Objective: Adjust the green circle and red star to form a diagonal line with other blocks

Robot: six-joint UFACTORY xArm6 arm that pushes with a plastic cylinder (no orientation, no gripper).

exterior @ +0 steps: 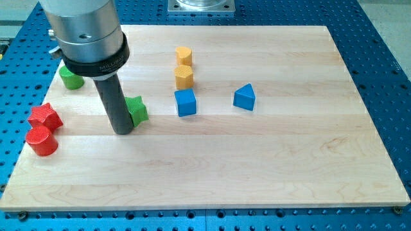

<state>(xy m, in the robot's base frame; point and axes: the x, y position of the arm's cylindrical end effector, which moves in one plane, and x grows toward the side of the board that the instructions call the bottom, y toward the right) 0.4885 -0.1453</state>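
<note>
Faint white lettering on the black collar (96, 63) of the silver arm, too small to read

Setting: robotics lab bench. Evidence: blue perforated metal breadboard table (379, 38) with regular grid of mounting holes; pale rectangular wooden board (270, 160) laid on it as work surface; grey metal mounting plate (201, 6) at view's top; cylindrical silver-and-black robot arm end (87, 32); small coloured test blocks on board.
</note>
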